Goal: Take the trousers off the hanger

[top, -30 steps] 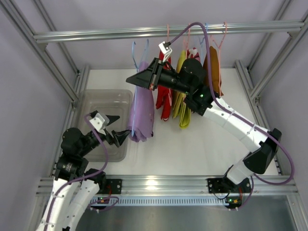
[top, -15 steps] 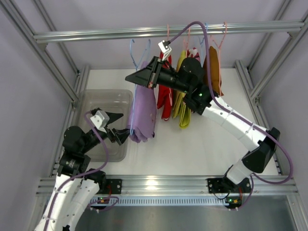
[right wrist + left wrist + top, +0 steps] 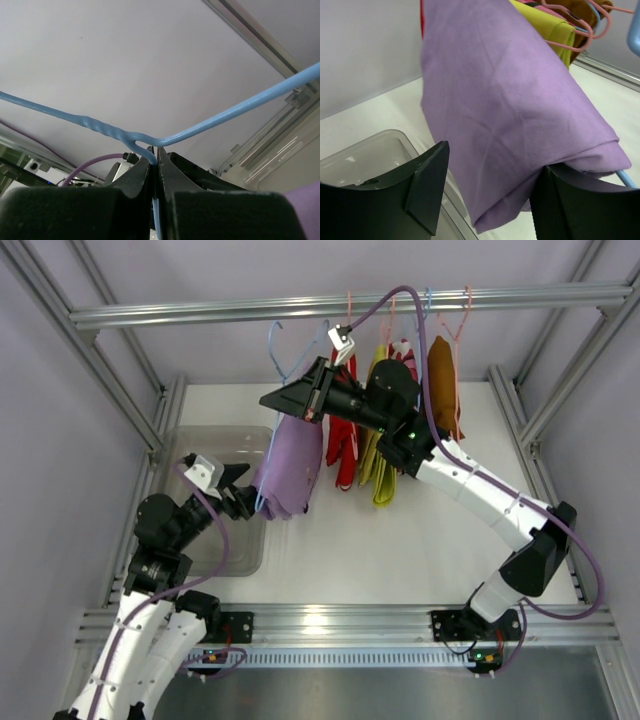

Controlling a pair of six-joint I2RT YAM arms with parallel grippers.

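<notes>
Lilac trousers (image 3: 290,462) hang folded over a blue hanger (image 3: 273,340). My right gripper (image 3: 270,399) is shut on that hanger's wire neck (image 3: 145,145), clear of the rail. My left gripper (image 3: 248,500) stands open around the trousers' lower fold (image 3: 510,150). Its right finger (image 3: 570,200) touches the cloth, while its left finger (image 3: 427,185) stands apart from it. Red trousers (image 3: 342,445) and yellow-green trousers (image 3: 378,455) hang behind on pink hangers.
A clear plastic bin (image 3: 205,455) sits on the white table at the left, under my left wrist. A metal rail (image 3: 220,310) crosses the top. An orange-brown garment (image 3: 443,385) hangs at the right. Frame posts line both sides.
My left gripper has moved toward the rail onto the lilac trousers' lower fold and its jaws have narrowed. The right gripper has shifted the hanger slightly, and the trousers swing left.
</notes>
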